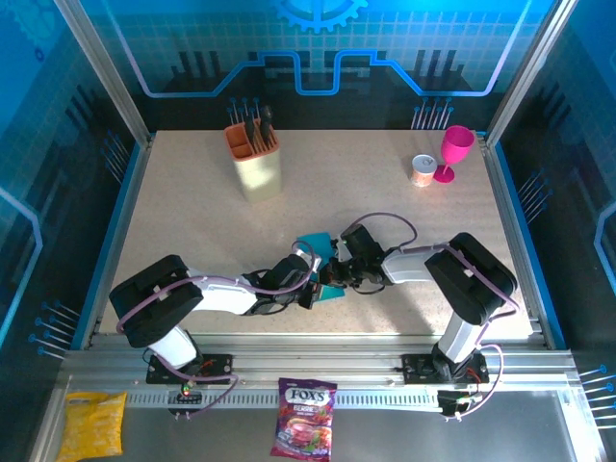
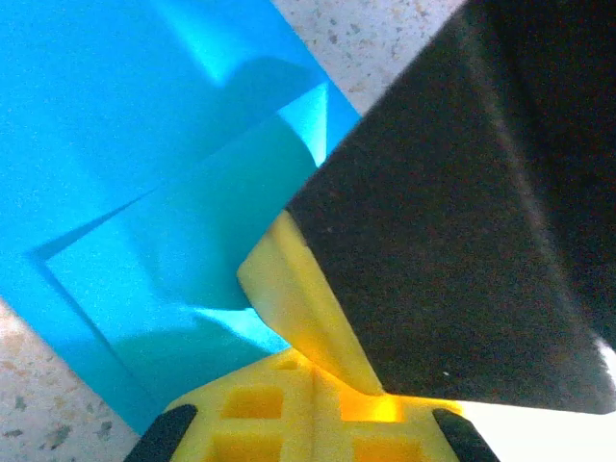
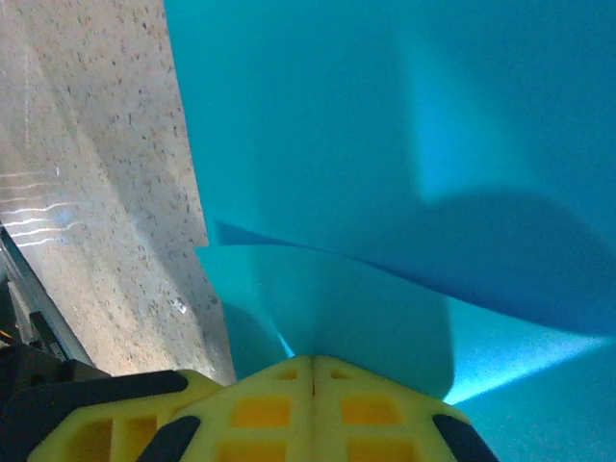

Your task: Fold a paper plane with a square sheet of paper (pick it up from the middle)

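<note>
Roughly at the middle of the bench (image 1: 192,221), the sheet of paper (image 1: 314,246) is found beneath the meeting tips of both arms, well apart from the beige utensil holder (image 1: 258,166) at the far left and the pink goblet (image 1: 454,152) at the far right. From above, two cyan corners are left uncovered (one beyond the left wrist, one on its near side), the rest being hidden by the arms. The left fingers (image 1: 313,279) are clenched, with no gap to be made out between them. In the left wrist view the left fingers (image 2: 274,279) are laid against the sheet of paper (image 2: 115,125), which is seen there folded over itself, one layer overlapping another along a slanted edge. A dark body is pressed in from the right of that view, just beside the yellow tip. The right fingers (image 1: 339,268) are likewise closed flat together, a thin seam being visible between the right fingers (image 3: 313,375) in the right wrist view. There the sheet of paper (image 3: 404,115) is spread ahead of the tips and to their right, and a curved flap is drawn down to them, touching. Whether it is pinched between them or merely pressed cannot be told. Speckled bench surface is exposed to the left of the paper.
</note>
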`<state>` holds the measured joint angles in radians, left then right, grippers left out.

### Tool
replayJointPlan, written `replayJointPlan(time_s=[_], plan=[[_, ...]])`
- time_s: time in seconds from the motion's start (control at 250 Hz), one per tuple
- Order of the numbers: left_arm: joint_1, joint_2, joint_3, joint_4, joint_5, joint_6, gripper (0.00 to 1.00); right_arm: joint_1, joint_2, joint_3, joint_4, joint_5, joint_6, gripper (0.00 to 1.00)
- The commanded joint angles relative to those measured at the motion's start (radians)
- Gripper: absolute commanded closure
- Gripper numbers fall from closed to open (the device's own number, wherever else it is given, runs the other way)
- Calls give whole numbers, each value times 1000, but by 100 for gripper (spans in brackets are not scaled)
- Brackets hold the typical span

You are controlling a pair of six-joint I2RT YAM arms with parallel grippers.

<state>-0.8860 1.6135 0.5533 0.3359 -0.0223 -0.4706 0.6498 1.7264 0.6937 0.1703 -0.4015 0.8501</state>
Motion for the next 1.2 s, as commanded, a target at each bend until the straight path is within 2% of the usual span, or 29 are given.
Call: replayJointPlan(time_s=[0.0, 0.411, 0.687, 0.987, 1.194], plan=[[-6, 45, -36, -67, -6, 7, 100, -34, 41, -4, -15, 34, 3, 100], [-13, 60, -42, -65, 7, 15, 100, -138, 49, 104, -169, 45, -95, 100], [-18, 69, -43, -60, 14, 16, 100, -217, 115, 95, -149, 33, -112, 100], [-19, 73, -39, -70, 37, 32, 100, -274, -9, 58, -207, 60, -147, 100], [-19, 71, -27, -84, 48, 47, 100, -200, -147, 12, -219, 63, -119, 100]])
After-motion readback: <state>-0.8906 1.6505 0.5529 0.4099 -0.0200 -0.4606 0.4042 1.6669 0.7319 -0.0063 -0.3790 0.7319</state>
